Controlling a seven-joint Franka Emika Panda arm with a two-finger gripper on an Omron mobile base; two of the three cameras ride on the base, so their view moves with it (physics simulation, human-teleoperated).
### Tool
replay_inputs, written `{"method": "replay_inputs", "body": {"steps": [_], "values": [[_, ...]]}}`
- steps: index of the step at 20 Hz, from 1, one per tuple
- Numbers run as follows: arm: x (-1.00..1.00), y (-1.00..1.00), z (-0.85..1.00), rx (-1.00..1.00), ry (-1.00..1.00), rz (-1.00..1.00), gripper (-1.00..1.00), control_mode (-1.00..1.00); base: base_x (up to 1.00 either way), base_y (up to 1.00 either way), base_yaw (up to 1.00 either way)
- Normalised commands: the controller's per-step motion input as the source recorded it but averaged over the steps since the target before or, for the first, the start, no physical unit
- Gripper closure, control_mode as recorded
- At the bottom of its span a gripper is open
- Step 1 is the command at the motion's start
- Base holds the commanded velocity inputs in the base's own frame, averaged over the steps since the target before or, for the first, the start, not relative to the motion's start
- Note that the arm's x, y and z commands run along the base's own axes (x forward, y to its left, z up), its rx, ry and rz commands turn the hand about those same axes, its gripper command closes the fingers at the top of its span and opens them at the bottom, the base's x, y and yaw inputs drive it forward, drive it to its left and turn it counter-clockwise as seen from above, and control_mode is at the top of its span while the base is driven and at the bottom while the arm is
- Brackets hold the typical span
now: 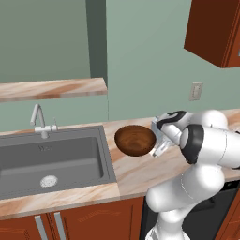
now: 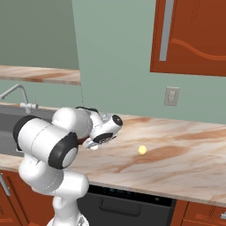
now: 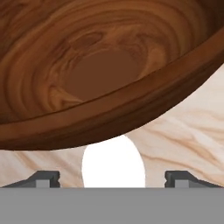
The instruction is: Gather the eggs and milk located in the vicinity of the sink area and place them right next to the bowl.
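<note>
Jaws apart either side of egg (image 3: 113, 162), resting on its side on counter (image 3: 192, 131) just beside bowl (image 3: 87, 65).

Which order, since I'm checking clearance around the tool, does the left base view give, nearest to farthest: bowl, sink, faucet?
1. bowl: right beside the tool, on its left.
2. sink: further left, set in the counter.
3. faucet: behind the sink's far rim.
</note>
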Motion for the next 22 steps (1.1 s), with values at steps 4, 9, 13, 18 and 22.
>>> {"method": "replay_inputs", "body": {"steps": [4, 9, 13, 18, 22], "values": [[-0.22, -0.3, 0.04, 0.0, 0.0, -0.03, -1.0, -1.0, 0.0, 0.0, 0.0], [-0.07, -0.41, 0.17, 0.0, 0.02, -0.12, -1.0, -1.0, 0.0, 0.0, 0.0], [0.06, -0.39, 0.28, 0.0, 0.09, -0.23, -1.0, -1.0, 0.0, 0.0, 0.0], [0.14, -0.43, 0.03, -0.02, 0.26, -0.37, -1.0, -1.0, 0.0, 0.0, 0.0], [0.18, -0.49, 0.0, -0.06, 0.33, -0.42, -1.0, -1.0, 0.0, 0.0, 0.0]]}}
